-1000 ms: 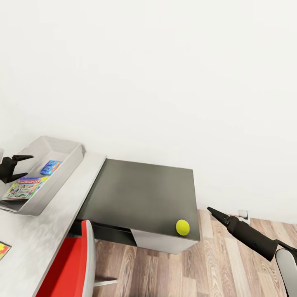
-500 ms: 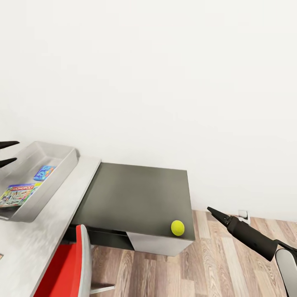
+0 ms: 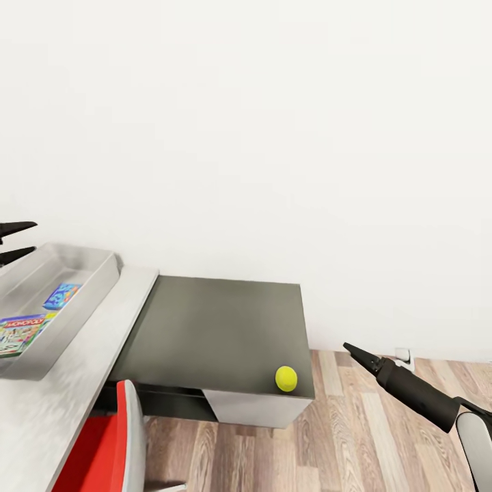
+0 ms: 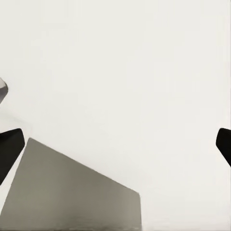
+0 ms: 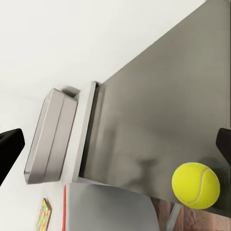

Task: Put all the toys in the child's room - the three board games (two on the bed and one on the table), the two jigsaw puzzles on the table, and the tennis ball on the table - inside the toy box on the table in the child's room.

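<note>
The tennis ball [image 3: 286,378] lies near the front right corner of the table's dark grey section [image 3: 219,321]. The toy box [image 3: 75,301] stands at the left on the pale top and holds two board games: a white Monopoly box [image 3: 19,333] and a blue one [image 3: 61,296]. My left gripper [image 3: 33,237] hangs open above the box's far end. My right gripper [image 3: 347,347] is open, off the table to the right of the ball; its wrist view shows the ball [image 5: 196,185], the box [image 5: 48,139] and a jigsaw puzzle [image 5: 43,215]. The bed is out of view.
A red chair with a grey back [image 3: 116,444] stands at the table's front. A white wall [image 3: 273,137] rises right behind the table. Wood plank floor [image 3: 355,437] lies to the right.
The whole picture has slid left, so the camera has turned right. My left gripper has risen from over the games to above the box's far end.
</note>
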Motion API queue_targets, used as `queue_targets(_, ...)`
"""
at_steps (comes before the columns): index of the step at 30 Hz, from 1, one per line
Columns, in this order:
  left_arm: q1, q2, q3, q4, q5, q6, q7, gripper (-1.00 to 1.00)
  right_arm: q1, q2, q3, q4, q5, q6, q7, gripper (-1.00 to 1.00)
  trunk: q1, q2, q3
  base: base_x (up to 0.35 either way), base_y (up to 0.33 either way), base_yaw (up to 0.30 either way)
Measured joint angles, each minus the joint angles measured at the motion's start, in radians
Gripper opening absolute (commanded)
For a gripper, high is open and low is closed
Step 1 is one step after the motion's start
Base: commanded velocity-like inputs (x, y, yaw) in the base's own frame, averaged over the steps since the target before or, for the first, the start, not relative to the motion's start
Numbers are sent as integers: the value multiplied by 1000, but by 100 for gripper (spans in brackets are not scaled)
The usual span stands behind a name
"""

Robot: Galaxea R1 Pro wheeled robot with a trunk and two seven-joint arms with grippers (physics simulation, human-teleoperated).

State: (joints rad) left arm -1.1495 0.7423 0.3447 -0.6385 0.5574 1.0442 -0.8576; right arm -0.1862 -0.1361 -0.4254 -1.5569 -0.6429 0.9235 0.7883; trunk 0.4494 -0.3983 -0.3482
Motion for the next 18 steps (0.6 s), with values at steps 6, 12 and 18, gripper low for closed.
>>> queue_targets(6,11,-1,-147,-84,-4,0,-135,100,0,0,0,0,0,0,0,100,0,0,9,0,0,-114)
queue_targets(12,50,-9,-265,-191,-6,-1,-222,100,0,0,0,1,0,0,0,100,0,0,18,0,0,-136)
queue_targets(18,97,-24,-346,-301,-7,-1,-248,100,0,0,0,1,0,-1,0,100,0,0,28,0,0,-154)
